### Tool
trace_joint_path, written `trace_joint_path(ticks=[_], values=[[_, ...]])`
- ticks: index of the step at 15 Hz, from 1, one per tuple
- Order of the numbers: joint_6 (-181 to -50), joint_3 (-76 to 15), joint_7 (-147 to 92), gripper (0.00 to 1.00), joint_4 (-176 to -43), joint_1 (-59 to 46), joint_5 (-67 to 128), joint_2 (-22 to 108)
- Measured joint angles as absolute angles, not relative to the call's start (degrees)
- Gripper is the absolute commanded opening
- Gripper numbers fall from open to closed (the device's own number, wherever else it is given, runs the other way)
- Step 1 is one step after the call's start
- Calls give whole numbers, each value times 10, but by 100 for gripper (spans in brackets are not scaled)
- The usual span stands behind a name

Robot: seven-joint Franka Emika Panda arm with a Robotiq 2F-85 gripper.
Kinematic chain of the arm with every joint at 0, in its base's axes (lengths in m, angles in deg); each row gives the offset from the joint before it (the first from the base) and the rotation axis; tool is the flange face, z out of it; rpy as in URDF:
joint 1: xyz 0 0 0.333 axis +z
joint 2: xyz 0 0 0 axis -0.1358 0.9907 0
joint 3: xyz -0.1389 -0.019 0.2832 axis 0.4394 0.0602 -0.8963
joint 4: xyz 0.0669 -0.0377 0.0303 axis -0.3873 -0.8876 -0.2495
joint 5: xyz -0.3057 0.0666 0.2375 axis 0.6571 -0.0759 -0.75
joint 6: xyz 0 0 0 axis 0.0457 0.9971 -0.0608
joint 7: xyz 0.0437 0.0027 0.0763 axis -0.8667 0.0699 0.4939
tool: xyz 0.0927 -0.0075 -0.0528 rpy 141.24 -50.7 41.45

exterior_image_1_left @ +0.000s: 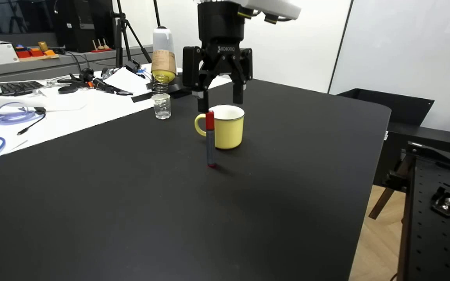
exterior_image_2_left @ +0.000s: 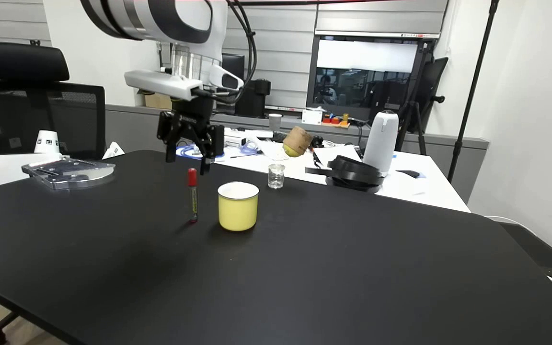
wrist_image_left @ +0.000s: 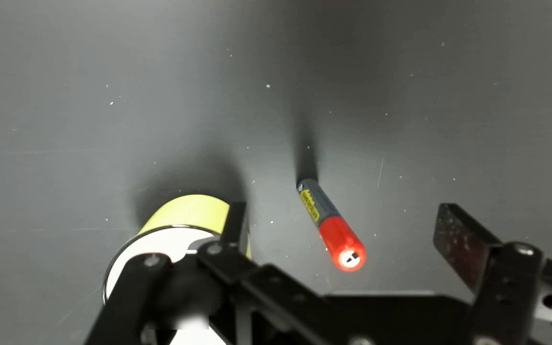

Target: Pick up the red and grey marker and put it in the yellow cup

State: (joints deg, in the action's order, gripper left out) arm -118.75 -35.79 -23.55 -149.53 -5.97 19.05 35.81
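The red and grey marker (exterior_image_1_left: 210, 144) stands upright on the black table, red cap up, in both exterior views (exterior_image_2_left: 193, 196). In the wrist view the marker (wrist_image_left: 326, 218) lies in the gap between my fingers. The yellow cup (exterior_image_1_left: 229, 132) stands upright close beside it; it also shows in an exterior view (exterior_image_2_left: 237, 213) and, partly hidden by a finger, in the wrist view (wrist_image_left: 194, 211). Its handle shows in an exterior view. My gripper (exterior_image_1_left: 221, 105) is open and empty above the marker, pointing down, in both exterior views (exterior_image_2_left: 187, 166). Its fingers are spread in the wrist view (wrist_image_left: 342, 206).
A small clear glass (exterior_image_2_left: 276, 176) stands at the table's far edge. A clear flat case (exterior_image_2_left: 70, 172) lies at a table edge. A white desk (exterior_image_1_left: 45, 117) with cables, a keyboard and a white cylindrical device (exterior_image_2_left: 381, 141) adjoins the black table (exterior_image_1_left: 131, 218).
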Motion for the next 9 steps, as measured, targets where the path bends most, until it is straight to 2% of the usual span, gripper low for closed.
trace_joint_path(ticks=[6, 7, 8, 9], values=[[-1197, -360, -240, 100, -1466, -54, 198, 402], [-1197, -361, -240, 75, -1462, -52, 198, 407], [-1197, -361, -240, 74, -1459, -51, 198, 410], [-1197, -362, -240, 67, -1457, -50, 198, 412]])
